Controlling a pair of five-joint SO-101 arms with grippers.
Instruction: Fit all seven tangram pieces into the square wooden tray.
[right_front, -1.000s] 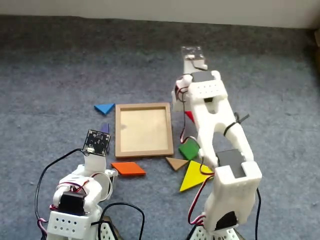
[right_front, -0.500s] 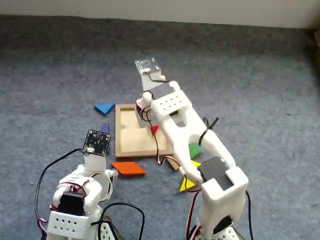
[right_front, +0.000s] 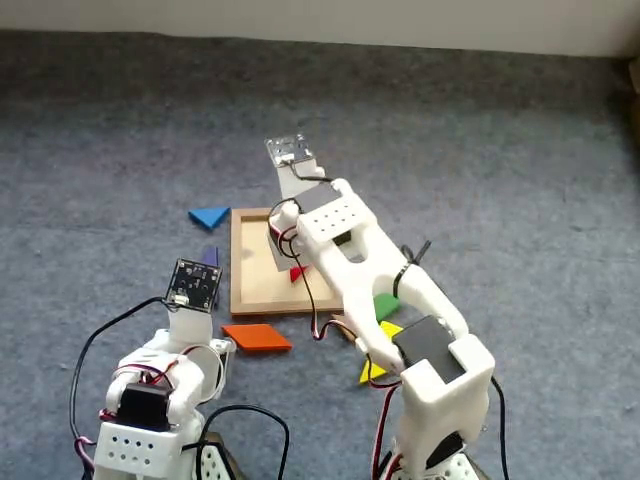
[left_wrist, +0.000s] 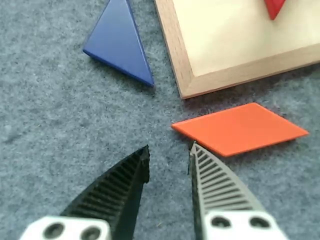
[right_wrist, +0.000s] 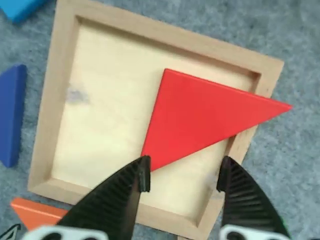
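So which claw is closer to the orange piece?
Left. The left gripper hangs right beside the orange piece, with one fingertip close to its edge. The right gripper is farther off, above the wooden tray and the red triangle.

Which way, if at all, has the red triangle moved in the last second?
Yes. The red triangle went left, from right of the tray to over its floor.

left arm (right_front: 165, 385) sits folded low, left end effector (left_wrist: 169, 155) slightly parted; right arm (right_front: 380, 290) stretches forward, right end effector (right_wrist: 182, 172) spread, pointing down.
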